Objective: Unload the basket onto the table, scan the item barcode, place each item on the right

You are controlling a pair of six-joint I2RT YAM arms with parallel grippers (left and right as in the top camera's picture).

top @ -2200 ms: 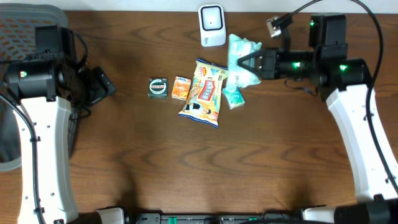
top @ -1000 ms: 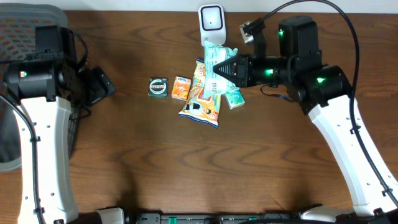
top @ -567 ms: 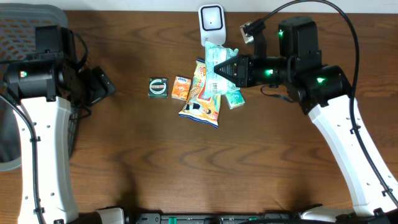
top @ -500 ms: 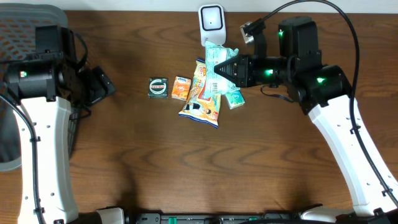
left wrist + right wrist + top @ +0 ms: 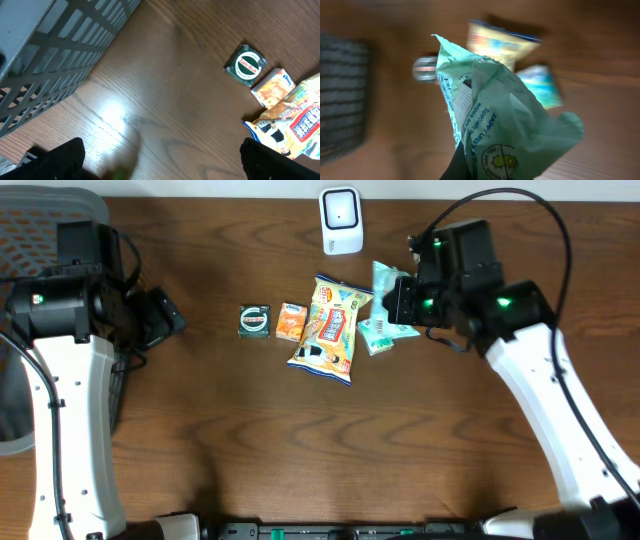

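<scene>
My right gripper is shut on a pale green wipes packet, held above the table to the right of and below the white barcode scanner. In the right wrist view the crumpled packet fills the middle with its printed side towards the camera; it hides most of the right gripper, and the background is blurred. My left gripper stands open at the far left with nothing in it; its dark fingertips sit at the bottom corners of the left wrist view.
On the table lie a yellow snack bag, a small orange pack, a dark green square tin and a teal pack. A grey mesh basket stands at the left edge.
The right arm has drawn back to the right and turned, carrying the green packet away from in front of the scanner. The left arm has not moved.
</scene>
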